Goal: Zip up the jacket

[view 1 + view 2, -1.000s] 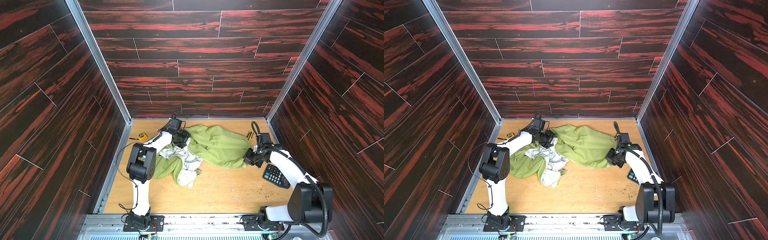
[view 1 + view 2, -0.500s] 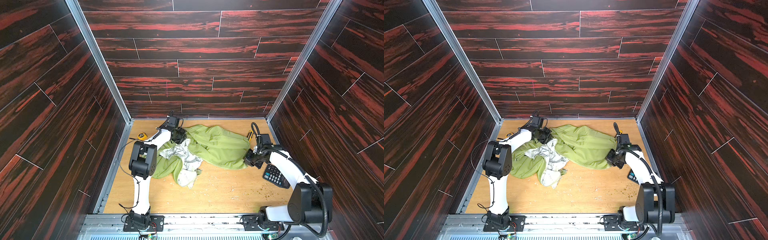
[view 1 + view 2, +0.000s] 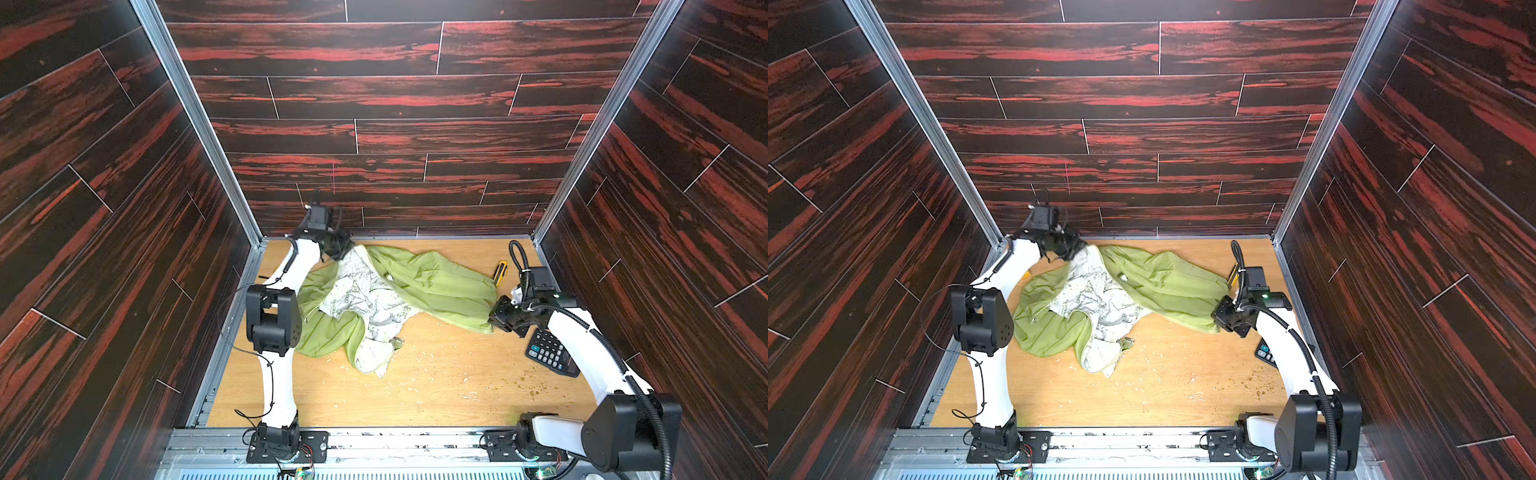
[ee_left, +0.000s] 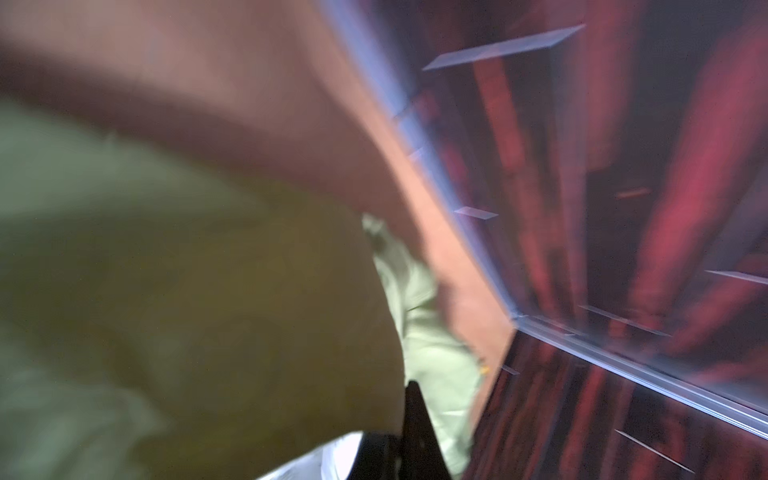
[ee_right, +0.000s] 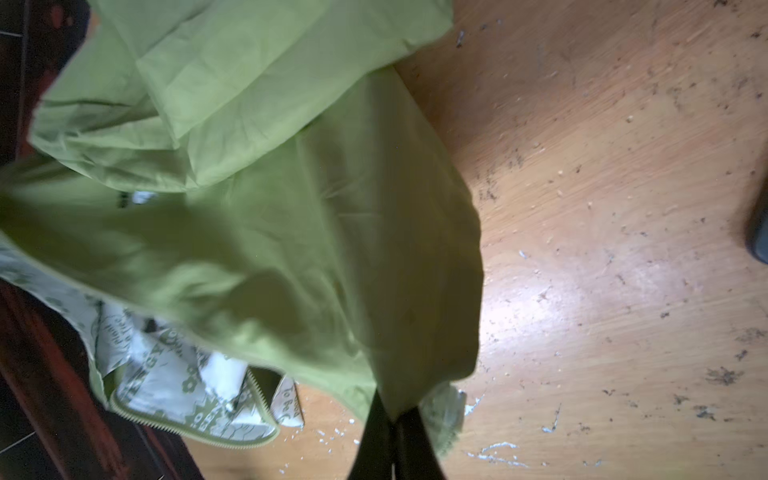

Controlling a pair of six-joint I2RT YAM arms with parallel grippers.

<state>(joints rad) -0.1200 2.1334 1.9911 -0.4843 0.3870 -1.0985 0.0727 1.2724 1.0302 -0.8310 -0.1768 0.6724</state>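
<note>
Nearest me the scuffed wooden bench [image 3: 415, 390] carried only crumbs, with a dark push-button calculator [image 3: 548, 353] off to my right. Just past it my right hand [image 3: 495, 318] was clenched on the green hem of the thin lime-green jacket [image 3: 436, 282], held up above the bench. The jacket sprawled open across the middle and left of the bench. Its whitish printed lining [image 3: 365, 291] was turned up, and a run of pale zipper teeth [image 5: 257, 401] curled loose along one edge. A yellow-handled utility knife [image 3: 500, 270] lay beyond the fabric near the right wall. Farthest off, in the back left corner, my left hand [image 3: 345, 251] was shut on a raised peak of the cloth; its wrist view was too blurred to show which edge. The risk, as I judged it, was that neither grip looked to be on the slider or the zipper's foot. Pulling apart might only stretch the slippery fabric, let it slip free, or twist the two rows out of line.
</note>
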